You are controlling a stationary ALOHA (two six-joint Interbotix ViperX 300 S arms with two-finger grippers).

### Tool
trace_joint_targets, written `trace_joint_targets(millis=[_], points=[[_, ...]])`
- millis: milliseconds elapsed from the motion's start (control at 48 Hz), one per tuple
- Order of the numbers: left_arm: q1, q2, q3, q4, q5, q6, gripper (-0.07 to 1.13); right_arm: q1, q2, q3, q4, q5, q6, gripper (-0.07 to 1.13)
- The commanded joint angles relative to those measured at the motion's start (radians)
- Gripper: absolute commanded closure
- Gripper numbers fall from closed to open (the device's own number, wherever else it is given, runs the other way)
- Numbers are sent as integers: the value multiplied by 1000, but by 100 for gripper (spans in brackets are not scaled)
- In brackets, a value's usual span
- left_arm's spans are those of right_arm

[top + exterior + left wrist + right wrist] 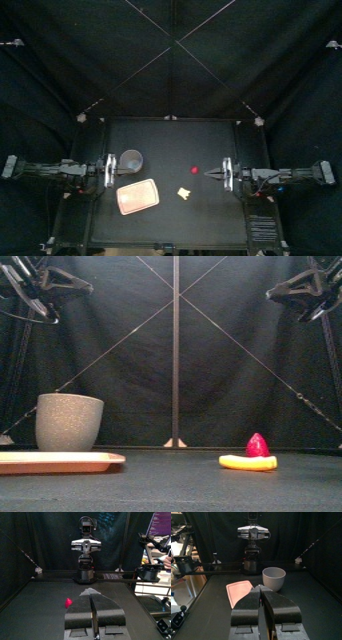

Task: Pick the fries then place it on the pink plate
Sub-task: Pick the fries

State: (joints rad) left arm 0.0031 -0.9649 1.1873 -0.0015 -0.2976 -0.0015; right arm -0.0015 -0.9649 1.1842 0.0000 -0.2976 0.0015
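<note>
The yellow fries (185,191) (249,463) lie flat on the table, right of centre. A small red toy (195,170) (257,444) (68,602) stands just behind them. The pink plate (139,197) (60,461) (238,592) lies at the front left with nothing on it. My left gripper (114,170) (92,592) hangs high over the left side, jaws shut and empty. My right gripper (218,172) (261,587) hangs high over the right side, also shut and empty. Both are well above the toys. The left wrist view does not show the fries.
A tall grey speckled cup (132,158) (70,421) (274,578) stands upright behind the pink plate, close to the left gripper. The two arms face each other across the table.
</note>
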Motion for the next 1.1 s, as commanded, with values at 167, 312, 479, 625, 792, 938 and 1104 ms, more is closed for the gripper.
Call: trace_joint_targets(millis=[167, 312, 479, 625, 792, 938, 1104], points=[[3, 15, -29, 0, -18, 6, 109, -6, 126, -38, 3, 0, 12, 105], [3, 15, -25, 2, -18, 6, 108, -5, 241, -66, 3, 32, 14, 105], [3, 15, -25, 2, -18, 6, 108, -5, 356, -101, 23, 101, 18, 100], [12, 15, -29, 2, -40, 6, 108, 5, 393, -130, 91, 103, 23, 68], [20, 17, -23, 2, -55, 6, 108, -3, 393, -138, 210, 91, 21, 13], [23, 17, -23, 2, -55, 6, 108, -2, 417, -138, 244, 92, 20, -3], [38, 18, -20, 3, -55, 6, 108, 9, 500, -149, 245, 94, 23, 3]])
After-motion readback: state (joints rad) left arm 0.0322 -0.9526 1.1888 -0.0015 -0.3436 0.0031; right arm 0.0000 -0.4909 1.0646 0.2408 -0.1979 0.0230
